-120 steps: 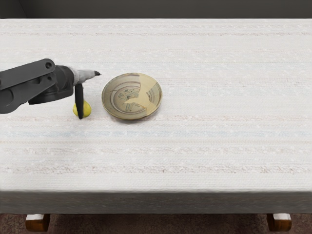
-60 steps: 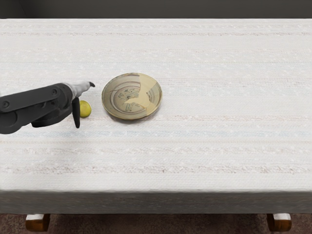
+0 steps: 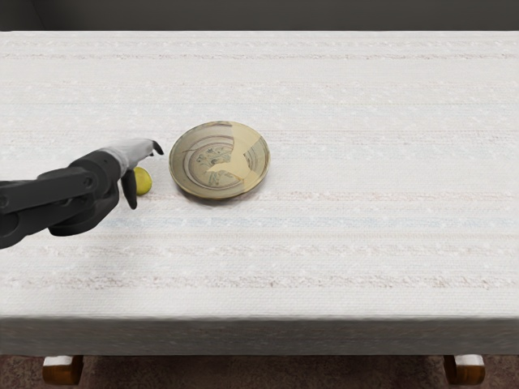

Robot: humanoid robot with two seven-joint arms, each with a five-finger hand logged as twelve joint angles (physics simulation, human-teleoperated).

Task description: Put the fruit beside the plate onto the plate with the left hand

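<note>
While left hand (image 3: 130, 162) hovers w/ fingers spread, gripping nothing, fruit (image 3: 144, 181) sits well in from table's (image 3: 365, 243) left edge, just beside plate (image 3: 219, 160); a thumb nudge wouldn't roll it off.

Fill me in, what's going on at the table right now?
The left hand is right at the small yellow fruit, which sits on the table just left of the plate and is partly hidden behind the hand. Whether the hand has a grip on the fruit is not clear. The fruit is not yet on the plate. The right arm is out of view.
</note>
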